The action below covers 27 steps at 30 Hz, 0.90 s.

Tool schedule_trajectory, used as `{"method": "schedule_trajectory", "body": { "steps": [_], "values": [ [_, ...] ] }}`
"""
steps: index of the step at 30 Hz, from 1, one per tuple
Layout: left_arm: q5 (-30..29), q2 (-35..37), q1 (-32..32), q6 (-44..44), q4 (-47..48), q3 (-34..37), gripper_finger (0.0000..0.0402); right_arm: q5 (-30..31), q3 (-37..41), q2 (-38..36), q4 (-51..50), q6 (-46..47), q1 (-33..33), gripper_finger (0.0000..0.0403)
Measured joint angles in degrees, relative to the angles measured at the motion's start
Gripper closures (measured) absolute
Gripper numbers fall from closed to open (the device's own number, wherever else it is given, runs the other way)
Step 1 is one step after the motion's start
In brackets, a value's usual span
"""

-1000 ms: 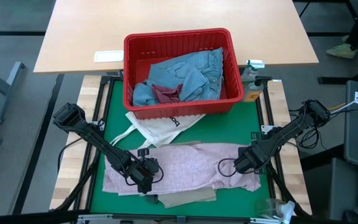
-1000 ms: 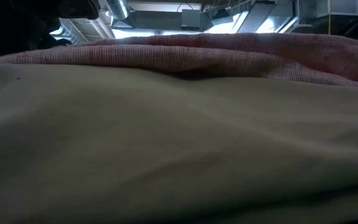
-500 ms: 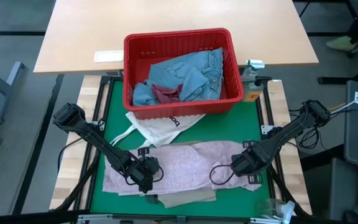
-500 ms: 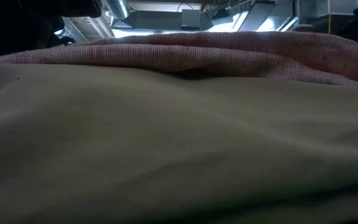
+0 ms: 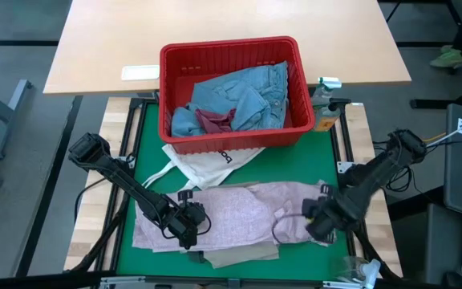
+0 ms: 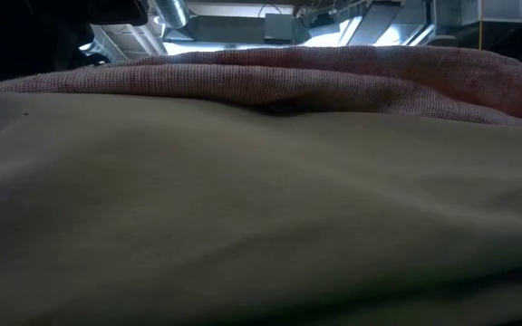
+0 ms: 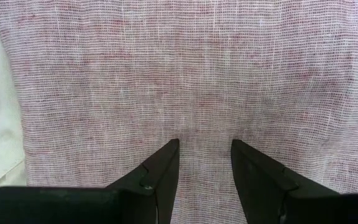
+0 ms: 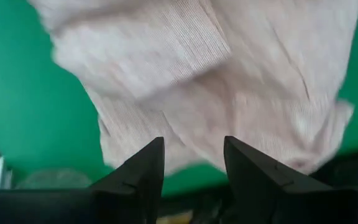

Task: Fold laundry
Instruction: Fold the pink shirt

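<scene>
The mottled pink top (image 5: 239, 210) lies spread across the green mat (image 5: 295, 164), partly over beige trousers (image 5: 243, 257) at the near edge. In the low view the trousers (image 6: 261, 226) fill the foreground and the pink top (image 6: 333, 77) lies behind them. My left gripper (image 5: 189, 231) is open, slanting down at the top's near left part (image 7: 205, 149). My right gripper (image 5: 318, 229) is open and points down above the top's right end (image 8: 193, 146), with nothing between its fingers. Light blue jeans (image 5: 251, 92) lie in the red basket (image 5: 231, 44). My left gripper's open fingertips (image 7: 173, 148) stand close on the flat pink cloth (image 7: 205, 134), slanting down from the table's left. The cloth between them lies smooth and unpinched. I cannot tell whether the tips touch it.
The red basket stands at the mat's far side, with a dark red garment (image 5: 215, 120) beside the jeans. A white tote bag (image 5: 207, 160) lies between the basket and the pink top. A small bottle (image 5: 324, 100) stands at the far right. Bare green mat shows right of the tote bag.
My right gripper has risen and gone toward the table's near right corner, tipping until it points straight down and turning about its own axis. Its fingers stay open. The pink top lies as before.
</scene>
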<state>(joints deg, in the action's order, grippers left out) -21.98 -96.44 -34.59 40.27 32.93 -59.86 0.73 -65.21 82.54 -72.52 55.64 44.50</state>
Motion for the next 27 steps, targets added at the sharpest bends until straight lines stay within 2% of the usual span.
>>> {"method": "schedule_trajectory", "body": {
  "steps": [4, 7, 11, 19, 27],
  "values": [
    [-0.04, 0.0, 0.0, 0.0, 0.0, 0.0, 0.0262, 8.36, 0.0, 0.0, 5.18, 0.69, 4.98, 0.0236],
    [-0.05, 0.0, 0.0, 0.0, -0.02, 0.0, 0.0262, 11.23, 0.04, 0.0, 5.35, 0.63, 7.24, 0.0236],
    [-0.07, 0.0, 0.0, 0.0, -0.01, 0.0, 0.0262, 10.52, 1.74, 0.0, 6.17, 1.15, 8.77, 0.0236],
    [-0.07, 0.0, 0.0, 0.0, -0.02, 0.0, 0.0262, 7.88, 8.83, 0.02, 16.78, 0.99, 8.73, 0.0236],
    [-0.07, 0.0, 0.0, 0.02, -0.02, -0.01, 0.0262, 6.78, 14.58, 0.02, 18.19, 1.04, 8.73, 0.0236]
  ]
}}
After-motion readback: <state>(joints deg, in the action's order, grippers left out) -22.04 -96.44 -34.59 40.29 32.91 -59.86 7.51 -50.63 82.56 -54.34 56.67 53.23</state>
